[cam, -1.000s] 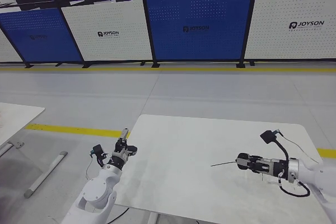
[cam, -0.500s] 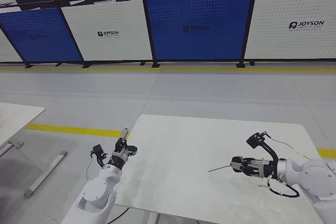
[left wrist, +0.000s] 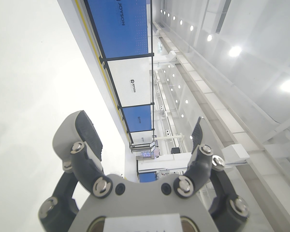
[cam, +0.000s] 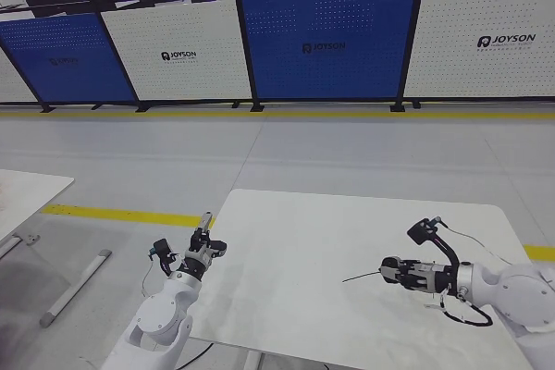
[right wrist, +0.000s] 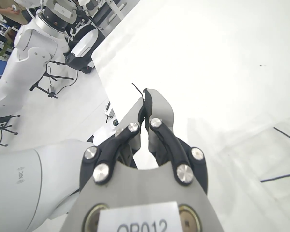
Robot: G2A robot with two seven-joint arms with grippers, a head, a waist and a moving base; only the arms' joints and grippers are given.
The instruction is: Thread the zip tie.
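Top view: the right gripper pinches the zip tie above the table. The left gripper gapes empty at the table's edge; seemingly nothing threaded yet.

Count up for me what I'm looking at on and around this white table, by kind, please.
Grippers: 2, the left gripper open and holding nothing, the right gripper shut on the zip tie
Zip ties: 1, a thin black zip tie sticking out over the table
Tables: 2, the white table and another white one at the left edge
Total: 5
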